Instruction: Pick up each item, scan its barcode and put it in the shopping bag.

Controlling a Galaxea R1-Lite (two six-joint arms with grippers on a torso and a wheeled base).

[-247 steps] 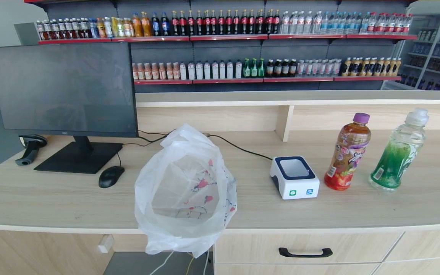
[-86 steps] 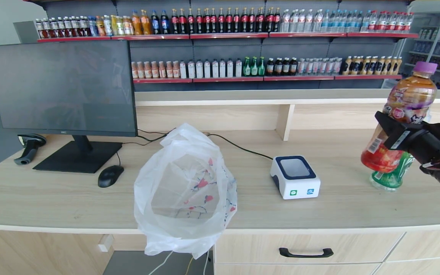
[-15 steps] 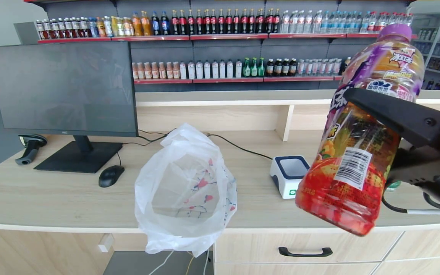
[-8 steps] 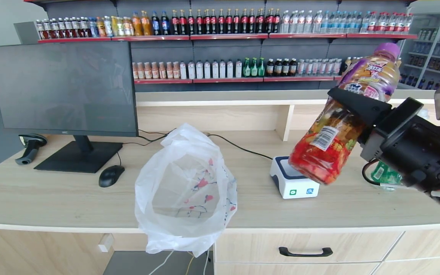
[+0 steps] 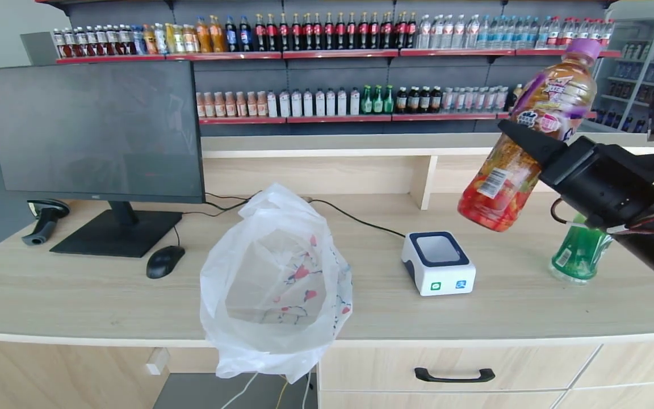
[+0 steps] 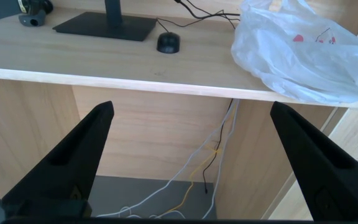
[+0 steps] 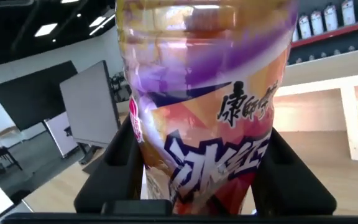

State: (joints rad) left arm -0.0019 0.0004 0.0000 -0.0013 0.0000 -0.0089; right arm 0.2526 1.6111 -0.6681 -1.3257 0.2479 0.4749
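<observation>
Right gripper (image 5: 533,152), jaws clamped on the tilted orange drink bottle (image 5: 489,207), holds it aloft with the scanner (image 5: 437,262) below and to its left; a clean scan means lowering the barcode (image 5: 494,181) squarely over the window.

Purple-capped bottle (image 5: 503,176) hangs tilted aloft (barcode visible); green bottle (image 5: 577,255) stands upright.

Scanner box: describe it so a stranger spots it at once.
On the long wooden counter, look right of the white shopping bag. The scanner box stands between it and the green bottle: a small white cube, dark-rimmed window on top.
</observation>
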